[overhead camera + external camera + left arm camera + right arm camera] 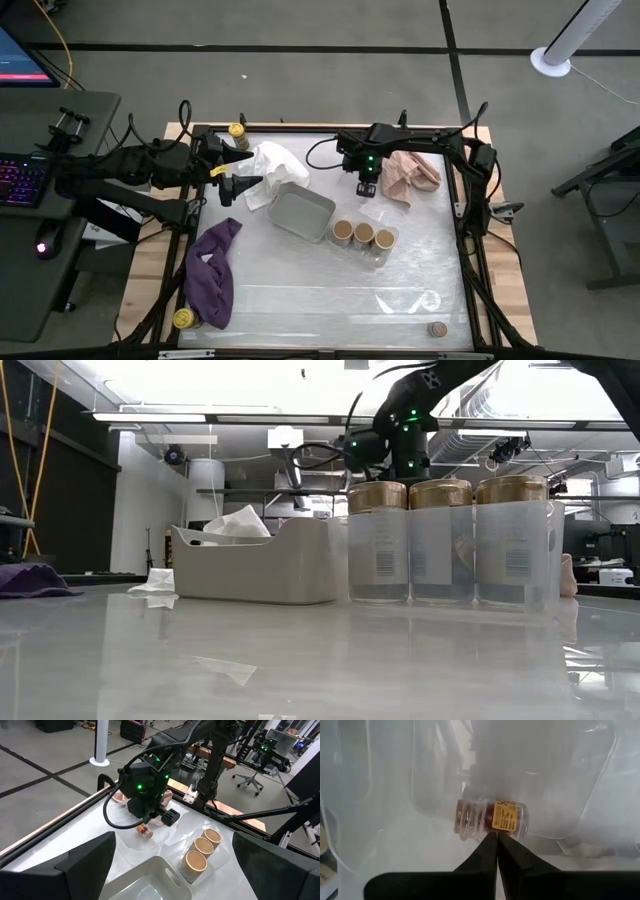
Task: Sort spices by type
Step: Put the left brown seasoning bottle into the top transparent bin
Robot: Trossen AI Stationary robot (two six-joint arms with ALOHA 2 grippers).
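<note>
A: Report sorting progress, from the table's near edge outward.

B: One tiny brownish jar (437, 328) stands alone near the front right corner. One yellow-lidded jar (183, 319) sits at the front left, touching the purple cloth (212, 272). Both look unsorted.

A: And mid-table?

B: Three tan-topped jars (363, 234) stand side by side in a row, just beside the grey tray (300, 212). That type appears grouped.

A: Farther back?

B: The right gripper (497, 851) hangs over the second tiny jar (492, 819), which lies on its side on the clear sheet. Its fingers are pressed together and grip nothing; the jar lies just beyond the tips. The left gripper (243, 163) waits at the far left with its fingers spread wide and empty. The other yellow-lidded jar (238, 131) stands at the far left edge.

A: Assessment?

B: One type of three seems done; the tiny pair and the yellow-lidded pair remain well apart.
</note>
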